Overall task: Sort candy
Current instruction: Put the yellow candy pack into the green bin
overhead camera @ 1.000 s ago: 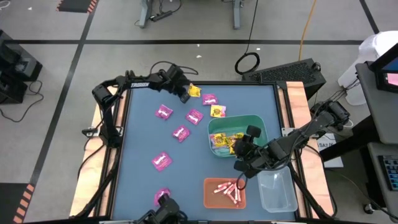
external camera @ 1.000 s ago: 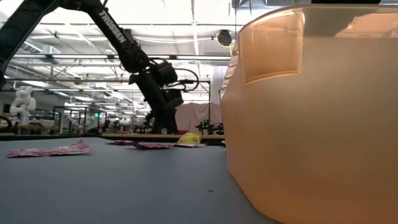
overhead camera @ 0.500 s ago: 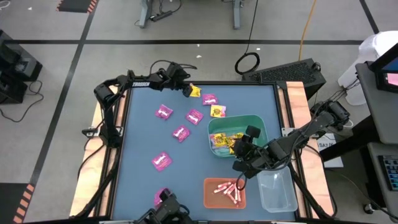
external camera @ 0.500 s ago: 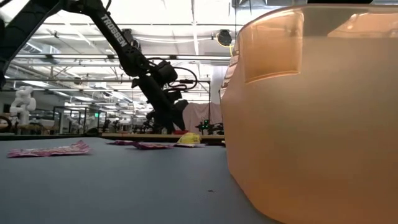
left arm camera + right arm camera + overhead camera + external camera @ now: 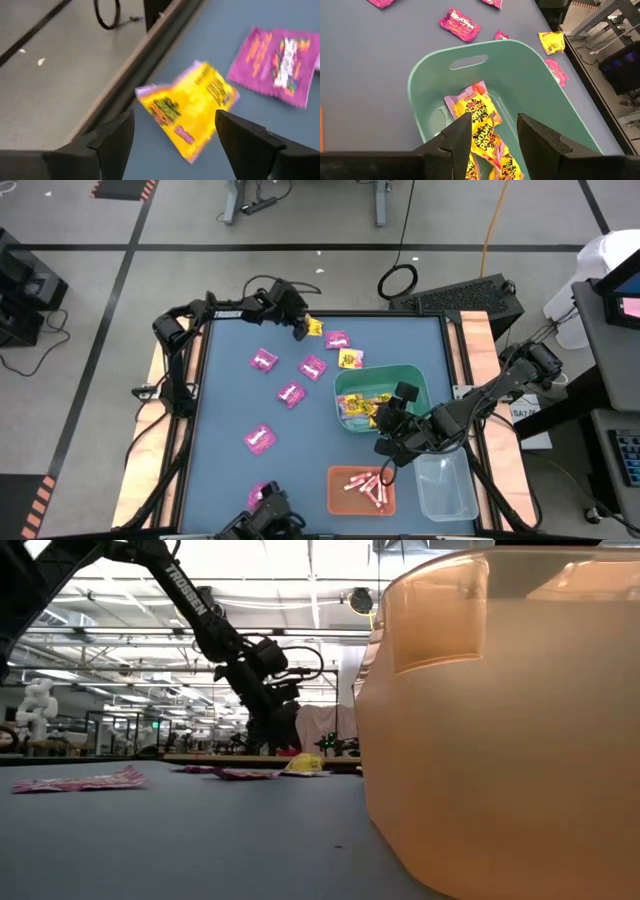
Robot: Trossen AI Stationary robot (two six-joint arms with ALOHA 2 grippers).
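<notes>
"SOUR PATCH" legible on yellow packets (image 5: 481, 131) piled inside green bin (image 5: 560, 120), long axes running along the bin's length; "Skittles" legible on magenta packet (image 5: 459, 23) flat on blue mat (image 5: 225, 405) just beyond the bin's rim. "TROSSEN" printed on left arm. Left gripper (image 5: 175, 150) far from the green bin, at the mat's back edge, fingers spread wide, empty, over a lone yellow packet (image 5: 189, 106) lying flat, tilted diagonally, magenta packet (image 5: 278, 65) beside it. Right gripper (image 5: 492, 150) over the green bin, fingers parted, holding nothing. More magenta packets (image 5: 291, 393) scattered left of the bin. Pink-white sticks (image 5: 364, 486) in orange bin (image 5: 336, 495) below the green bin.
</notes>
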